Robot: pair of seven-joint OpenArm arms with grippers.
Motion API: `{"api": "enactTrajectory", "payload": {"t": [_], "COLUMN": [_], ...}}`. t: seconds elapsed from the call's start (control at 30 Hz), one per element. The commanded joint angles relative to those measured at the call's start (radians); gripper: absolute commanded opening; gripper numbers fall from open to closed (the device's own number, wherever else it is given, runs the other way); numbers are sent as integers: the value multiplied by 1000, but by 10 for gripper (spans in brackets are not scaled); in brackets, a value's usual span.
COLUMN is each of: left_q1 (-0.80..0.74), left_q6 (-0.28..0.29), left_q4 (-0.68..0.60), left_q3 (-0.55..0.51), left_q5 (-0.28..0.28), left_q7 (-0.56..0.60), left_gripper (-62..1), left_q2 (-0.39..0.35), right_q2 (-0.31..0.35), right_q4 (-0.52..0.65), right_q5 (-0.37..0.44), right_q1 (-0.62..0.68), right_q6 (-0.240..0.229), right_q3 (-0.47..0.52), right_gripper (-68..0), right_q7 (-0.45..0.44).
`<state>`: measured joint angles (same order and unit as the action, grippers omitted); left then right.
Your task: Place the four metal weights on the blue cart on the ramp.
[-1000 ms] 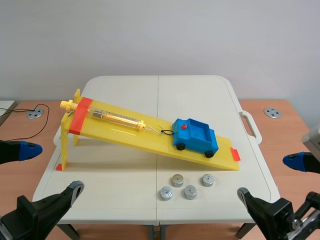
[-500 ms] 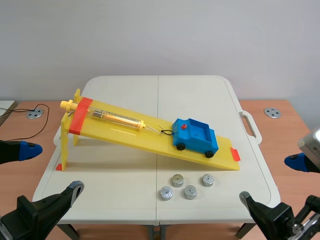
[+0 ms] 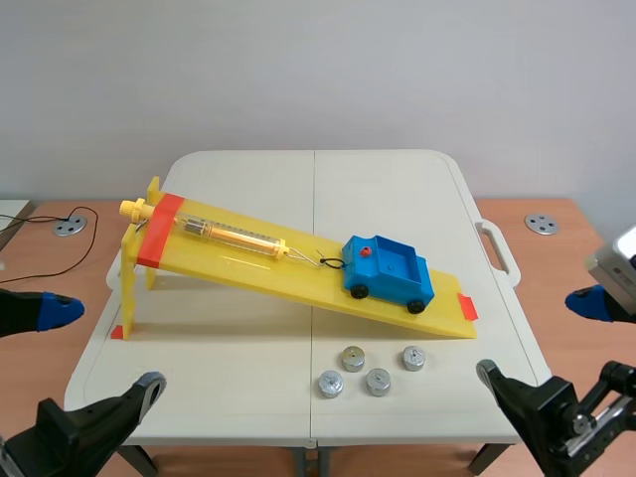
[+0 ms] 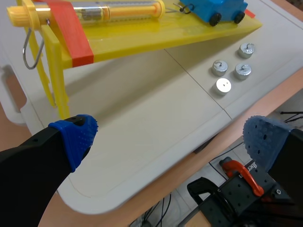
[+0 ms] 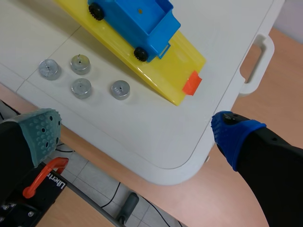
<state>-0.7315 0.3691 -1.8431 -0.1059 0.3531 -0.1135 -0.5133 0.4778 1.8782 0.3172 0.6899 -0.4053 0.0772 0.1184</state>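
Lower the wide-open, empty right claw (image 5: 136,132) squarely over the nearest weight (image 5: 120,89), then grip its sides.

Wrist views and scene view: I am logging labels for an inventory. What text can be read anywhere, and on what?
"Libert...", end unclear: white print on the black clamp.
Print on the other clamp: too blurred to read.
Marks on the spring scale: too small to read.
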Motion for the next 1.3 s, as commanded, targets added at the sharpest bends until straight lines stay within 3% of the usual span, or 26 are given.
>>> {"api": "enactTrajectory", "payload": {"t": [0.0, 0.13, 0.33, 0.57, 0.73, 0.93, 1.13, 1.27], "left_q1": [-5, 19, 40, 53, 53, 53, 53, 53], "left_q6": [28, 27, 27, 27, 27, 27, 27, 27], "left_q4": [-71, -71, -71, -70, -68, -67, -67, -67], "left_q3": [-15, -15, -15, -15, -15, -14, -14, -14], "left_q5": [73, 72, 69, 53, 21, 16, 17, 17], "left_q7": [86, 40, 14, -15, -19, -37, -49, -49], "left_gripper": [14, 14, -260, -433, -563, -573, -573, -573], "left_q2": [22, 56, 93, 110, 124, 134, 134, 134], "right_q2": [16, -26, -70, -136, -159, -187, -230, -270], "right_q4": [43, 43, 42, -8, -67, -121, -187, -233], "right_q5": [26, 31, 25, -41, -97, -159, -203, -202], "right_q1": [-46, -71, -119, -188, -228, -283, -348, -385], "right_q6": [13, 1, -7, -6, -6, -6, -7, -7], "right_q3": [40, 29, -43, -138, -214, -298, -358, -381], "right_gripper": [-16, -16, -16, -17, -74, -86, -280, -314], "right_q7": [-69, -47, 19, 33, 29, 7, 7, 6]}}
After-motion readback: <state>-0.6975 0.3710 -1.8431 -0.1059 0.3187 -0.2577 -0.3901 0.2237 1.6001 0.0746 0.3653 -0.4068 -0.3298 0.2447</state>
